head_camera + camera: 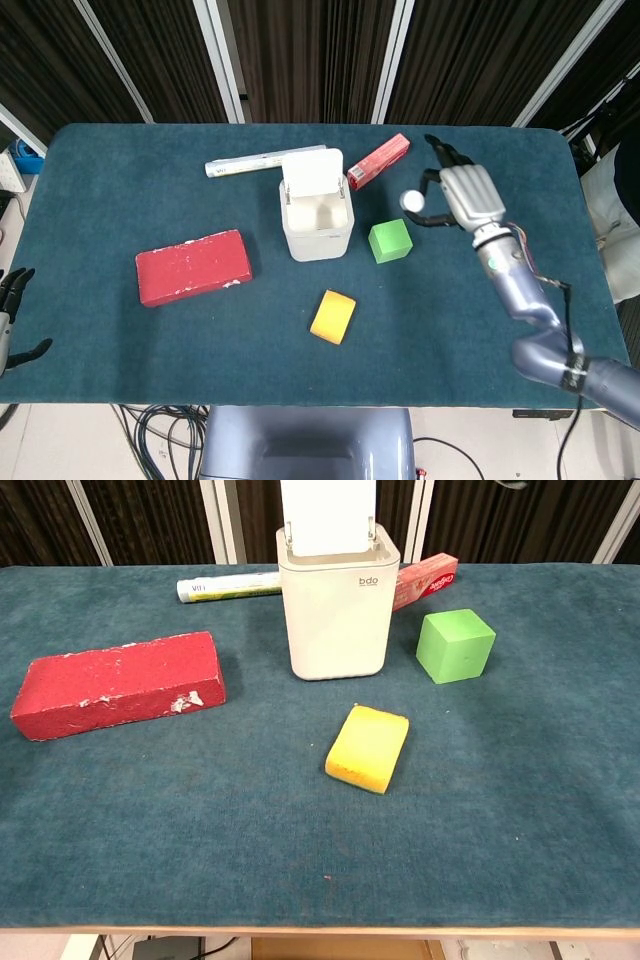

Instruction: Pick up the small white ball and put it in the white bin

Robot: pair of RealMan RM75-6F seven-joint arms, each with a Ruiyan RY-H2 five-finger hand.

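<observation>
The small white ball [410, 200] is smooth and round, with no long axis or facing to tell. The right robot hand [462, 195] pinches it between thumb and fingertips, raised above the desk [120, 190], to the right of the white bin [317, 232] and above the green cube [390, 241]. The bin is a tall, smooth plastic box with rounded corners, its flat lid standing upright at the back and its mouth open upward.

The desk wears a dark teal, felt-like cover. Left of the bin lies a red brick-shaped block [193, 266] with chipped, pale-flecked edges. In front of the bin lies a soft-looking yellow sponge [332, 316] with rounded corners. Behind the bin lie a white tube [245, 164] and, to its right, a red carton [378, 161].

The left robot hand [12, 305] hangs off the desk's left edge, far from the bin, fingers apart and holding nothing.
</observation>
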